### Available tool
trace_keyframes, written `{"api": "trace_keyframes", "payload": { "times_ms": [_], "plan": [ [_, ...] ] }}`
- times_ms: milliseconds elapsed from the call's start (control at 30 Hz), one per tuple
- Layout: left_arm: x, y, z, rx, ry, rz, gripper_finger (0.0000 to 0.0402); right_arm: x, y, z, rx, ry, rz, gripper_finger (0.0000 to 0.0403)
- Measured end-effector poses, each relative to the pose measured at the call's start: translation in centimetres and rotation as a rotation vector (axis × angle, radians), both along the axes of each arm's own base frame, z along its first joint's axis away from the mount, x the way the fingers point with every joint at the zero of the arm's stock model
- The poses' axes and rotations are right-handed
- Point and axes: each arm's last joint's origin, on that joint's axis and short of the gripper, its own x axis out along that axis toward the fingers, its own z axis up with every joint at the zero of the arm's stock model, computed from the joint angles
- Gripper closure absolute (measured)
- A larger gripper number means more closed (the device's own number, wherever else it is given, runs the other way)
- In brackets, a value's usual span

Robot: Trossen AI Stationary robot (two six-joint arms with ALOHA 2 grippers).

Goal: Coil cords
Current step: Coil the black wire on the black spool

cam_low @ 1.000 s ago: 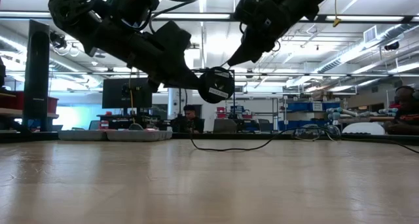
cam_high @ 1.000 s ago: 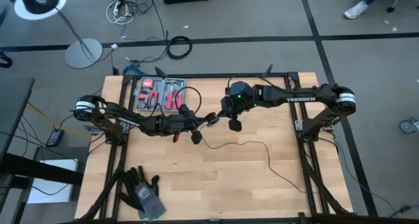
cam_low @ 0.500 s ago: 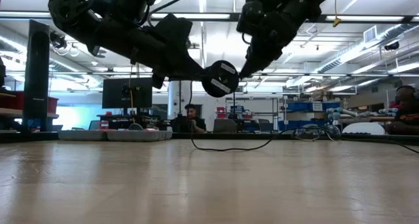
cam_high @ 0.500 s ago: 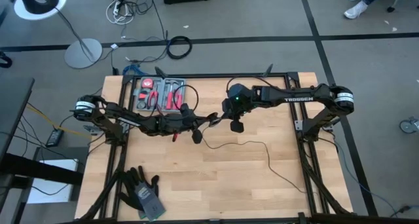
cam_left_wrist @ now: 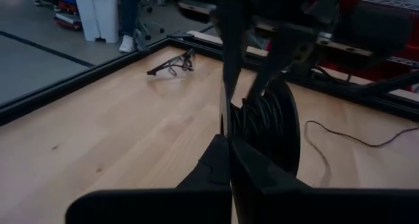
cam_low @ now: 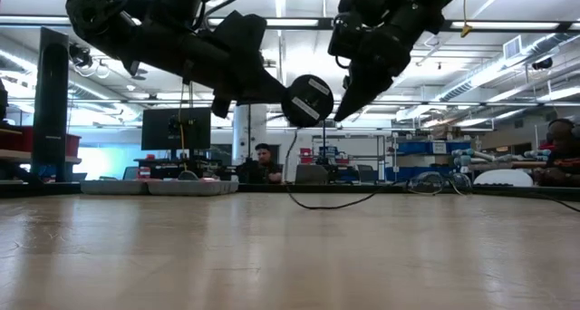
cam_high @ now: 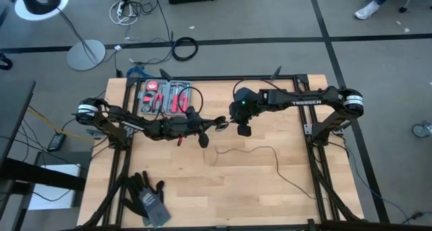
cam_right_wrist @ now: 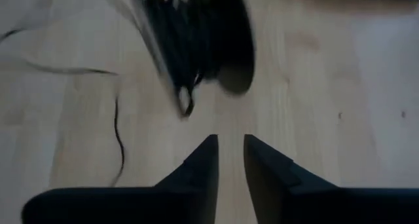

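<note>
The cord's round black puck (cam_low: 308, 100) hangs in the air over the middle of the table, with several turns of thin black cord wound on it (cam_left_wrist: 262, 116). My left gripper (cam_low: 283, 91) is shut on it. The loose cord (cam_low: 290, 169) drops from the puck to the tabletop and trails toward the right edge (cam_high: 273, 153). My right gripper (cam_right_wrist: 230, 160) hovers just right of and above the puck. Its fingers point steeply down, stand slightly open and have nothing between them. My left gripper pinches the puck at its near rim (cam_left_wrist: 237, 129) between its two shut fingers. They come in nearly level from the table's left. The puck stands on edge, lifted clear of the table, and the unwound cord hangs slack below it.
A tool tray with red-handled pliers (cam_high: 165, 97) sits at the far left of the table. Black gloves (cam_high: 147, 197) lie at the near left corner, safety glasses (cam_left_wrist: 171, 63) near the far edge. A person sits in the room beyond the table (cam_low: 265, 161).
My left gripper has tipped upward, lifting the puck a little and swinging it toward my right gripper. My right gripper has tipped more steeply downward beside the puck. The cord's hanging stretch has shifted along with the puck.
</note>
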Motion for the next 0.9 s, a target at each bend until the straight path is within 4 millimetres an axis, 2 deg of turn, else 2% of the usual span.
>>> {"api": "trace_keyframes", "payload": {
  "times_ms": [200, 333, 400, 500, 667, 733, 833, 900],
  "plan": [
    [-0.8, 0.1, -0.6, 0.007, 0.023, 0.037, 0.0401, -1.3, -0.3, -0.8, 0.055, 0.146, -0.059, 0.0309],
    [-1.8, 0.2, -1.0, 0.001, 0.031, 0.078, 0.0401, -1.9, -0.2, -1.8, 0.071, 0.131, -0.084, 0.0316],
    [-2.6, 0.3, -0.9, -0.001, 0.015, 0.09, 0.0401, -2.3, 0.1, -2.5, 0.072, 0.063, -0.094, 0.0321],
    [-3.6, 0.3, -1.0, -0.002, -0.003, 0.114, 0.0401, -3.0, 0.9, -4.6, 0.083, -0.072, -0.11, 0.0328],
    [-4.8, 0.4, -0.8, -0.003, -0.088, 0.146, 0.0401, -3.6, 2.6, -9.2, 0.155, -0.532, -0.172, 0.0332],
    [-5.2, 0.5, -0.9, 0.008, -0.101, 0.166, 0.0401, -3.8, 3.6, -11.0, 0.181, -0.644, -0.19, 0.0331],
    [-5.4, 0.6, -0.6, 0.032, -0.153, 0.208, 0.0401, -2.8, 5.0, -12.4, 0.22, -0.772, -0.19, 0.0331],
    [-5.7, 0.7, -0.6, 0.054, -0.171, 0.238, 0.0401, -1.5, 5.7, -13.6, 0.237, -0.803, -0.187, 0.0332]
  ]
}}
